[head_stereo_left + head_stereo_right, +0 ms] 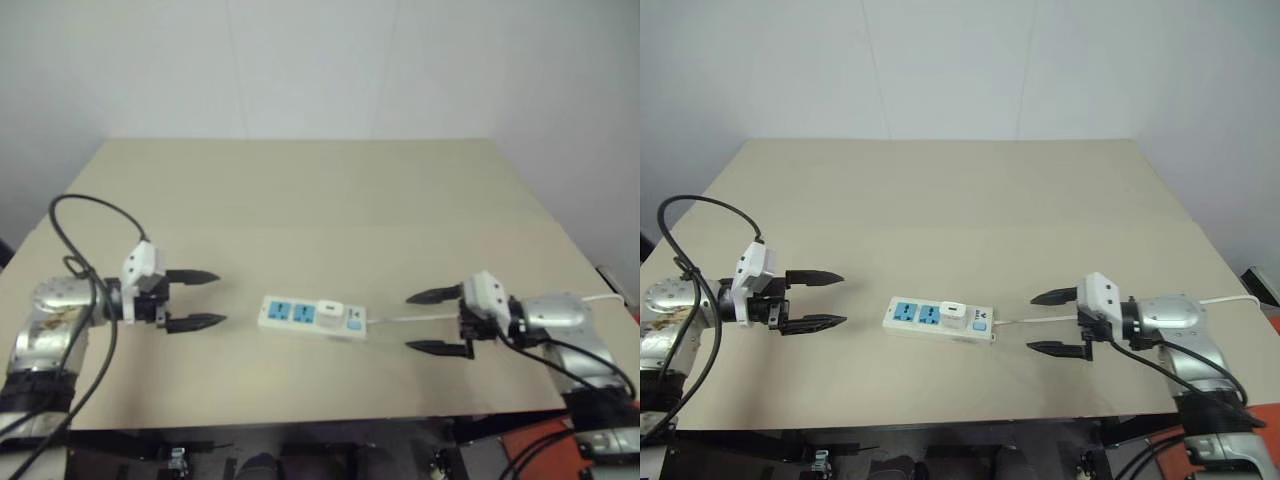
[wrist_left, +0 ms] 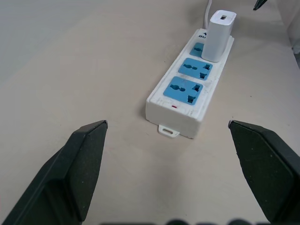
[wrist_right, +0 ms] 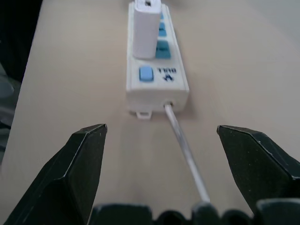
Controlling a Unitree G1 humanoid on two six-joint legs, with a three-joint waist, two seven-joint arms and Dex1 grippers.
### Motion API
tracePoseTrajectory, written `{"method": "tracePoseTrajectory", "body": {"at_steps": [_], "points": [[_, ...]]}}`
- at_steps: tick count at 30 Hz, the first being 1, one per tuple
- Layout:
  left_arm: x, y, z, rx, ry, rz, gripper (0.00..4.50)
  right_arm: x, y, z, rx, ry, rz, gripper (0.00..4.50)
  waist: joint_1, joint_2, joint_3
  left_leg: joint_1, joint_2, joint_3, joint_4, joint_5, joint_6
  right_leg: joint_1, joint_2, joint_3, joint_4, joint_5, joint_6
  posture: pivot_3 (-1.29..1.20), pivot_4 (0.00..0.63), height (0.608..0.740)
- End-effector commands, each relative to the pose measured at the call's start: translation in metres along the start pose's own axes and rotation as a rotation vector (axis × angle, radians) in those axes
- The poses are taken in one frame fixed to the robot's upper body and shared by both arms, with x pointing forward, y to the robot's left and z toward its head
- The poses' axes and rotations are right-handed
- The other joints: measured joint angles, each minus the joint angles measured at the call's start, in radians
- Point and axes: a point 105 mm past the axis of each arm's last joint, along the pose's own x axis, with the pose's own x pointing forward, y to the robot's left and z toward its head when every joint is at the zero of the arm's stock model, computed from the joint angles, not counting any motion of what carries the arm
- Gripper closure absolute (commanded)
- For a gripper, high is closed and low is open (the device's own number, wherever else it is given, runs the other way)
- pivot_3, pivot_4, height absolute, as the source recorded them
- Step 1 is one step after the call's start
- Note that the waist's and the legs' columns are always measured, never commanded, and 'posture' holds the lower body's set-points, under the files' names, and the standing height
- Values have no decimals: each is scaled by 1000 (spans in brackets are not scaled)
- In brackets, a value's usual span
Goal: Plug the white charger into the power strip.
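Fingers of both the left gripper (image 1: 206, 299) and right gripper (image 1: 428, 322) gape wide and empty, at nine and three o'clock of the power strip (image 1: 312, 317), the white charger (image 1: 329, 311) standing plugged in.

The power strip (image 3: 157, 70) carries dark print beside its blue switch (image 3: 146, 73), seen upside down in the right wrist view; it reads roughly "BULL" with a small emblem, though the letters are not sharp.
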Motion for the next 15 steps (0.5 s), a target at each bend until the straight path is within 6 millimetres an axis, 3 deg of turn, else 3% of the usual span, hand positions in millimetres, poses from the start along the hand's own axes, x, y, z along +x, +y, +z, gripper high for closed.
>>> {"method": "tracePoseTrajectory", "body": {"at_steps": [1,15], "points": [[-7,-1,11,18,-14,20,0,-15,-3,14,-56,-6,-55,82,-2,0,0,0,0,0,0,0,0,0,0,0,0,0,0,0,150,740],[1,1,16,-1,-16,24,0,-26,-2,15,-55,43,-143,82,1,0,0,0,0,1,4,1,-1,1,1,1,2,1,0,0,150,740]]}}
